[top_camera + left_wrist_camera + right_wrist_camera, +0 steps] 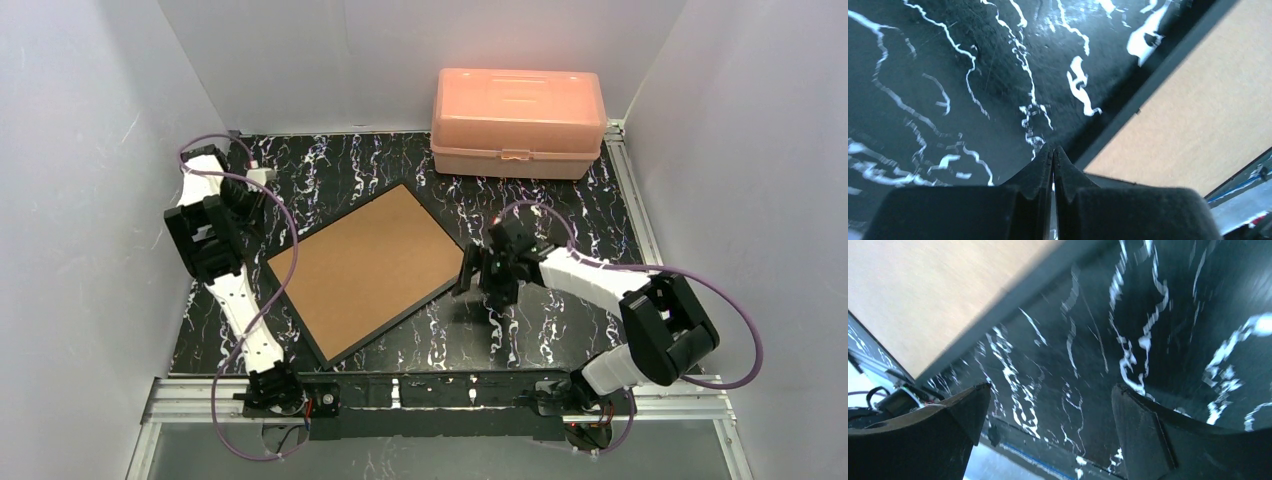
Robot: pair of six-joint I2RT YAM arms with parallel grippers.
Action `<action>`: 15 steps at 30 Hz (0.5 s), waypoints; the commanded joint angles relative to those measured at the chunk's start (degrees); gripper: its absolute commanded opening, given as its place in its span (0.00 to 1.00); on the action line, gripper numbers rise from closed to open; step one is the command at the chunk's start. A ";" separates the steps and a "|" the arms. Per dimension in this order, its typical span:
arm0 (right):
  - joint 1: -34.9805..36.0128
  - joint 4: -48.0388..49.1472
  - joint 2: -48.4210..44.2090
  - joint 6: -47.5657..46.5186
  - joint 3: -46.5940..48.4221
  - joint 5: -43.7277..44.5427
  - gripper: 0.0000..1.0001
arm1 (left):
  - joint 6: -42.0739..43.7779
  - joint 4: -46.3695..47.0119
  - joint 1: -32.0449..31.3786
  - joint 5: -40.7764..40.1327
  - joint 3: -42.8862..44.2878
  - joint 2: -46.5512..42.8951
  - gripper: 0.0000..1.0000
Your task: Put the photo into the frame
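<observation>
Black marbled bench point(560, 330), with a pink box point(518, 120) at the back, well beyond the right end effector point(1050, 390). The frame point(365, 270) lies flat, brown back up, between both end effectors. The left end effector point(1053, 152) is pinched closed on nothing, just beside the frame's edge. The right one's wide open and empty.

The frame point(365, 270) lies flat on the black marbled table point(450, 340) with its brown fibreboard back facing up (a thin black edge shows all around). It sits mid-table, turned at an angle, one corner pointing toward the far side.
</observation>
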 commanded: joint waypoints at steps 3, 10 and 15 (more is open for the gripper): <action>0.43 13.89 -2.05 12.08 -7.85 -8.46 0.99 | -4.58 1.16 -3.08 1.39 -3.75 0.27 0.00; -0.69 20.59 4.72 13.76 -5.16 -7.12 0.99 | -1.33 -0.36 -5.54 6.82 -16.00 -5.10 0.00; -4.63 15.90 7.33 10.07 -0.89 -7.13 0.99 | 1.58 -0.71 -5.99 8.62 -25.47 -11.63 0.00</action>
